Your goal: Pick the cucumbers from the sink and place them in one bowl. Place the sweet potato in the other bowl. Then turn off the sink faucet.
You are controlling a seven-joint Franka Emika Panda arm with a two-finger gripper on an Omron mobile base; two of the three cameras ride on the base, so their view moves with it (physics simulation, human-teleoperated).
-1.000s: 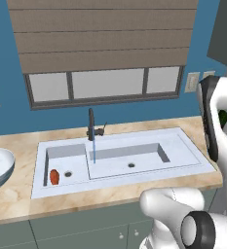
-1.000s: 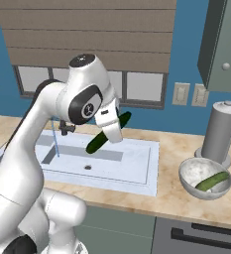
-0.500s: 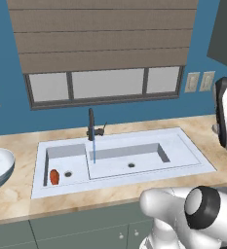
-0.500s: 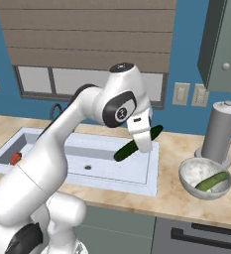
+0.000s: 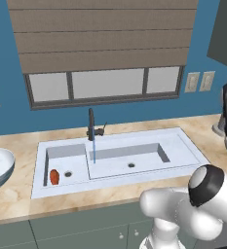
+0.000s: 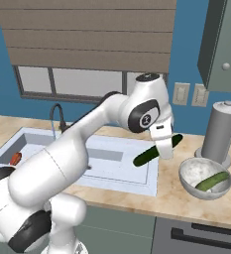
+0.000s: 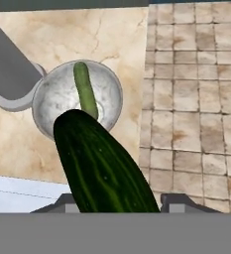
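The darker cucumber was gripped by the tool just beside the grey bowl, where the lighter cucumber lay. The sweet potato and running faucet remained unhandled.

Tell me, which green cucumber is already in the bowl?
The lighter green cucumber already lies in the round grey-white bowl beside the tall grey cylinder. The darker green cucumber is in the gripper, above the counter.

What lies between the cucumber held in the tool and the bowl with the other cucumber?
In the right base view, only bare marble counter and air separate the dark cucumber in the tool from the bowl.
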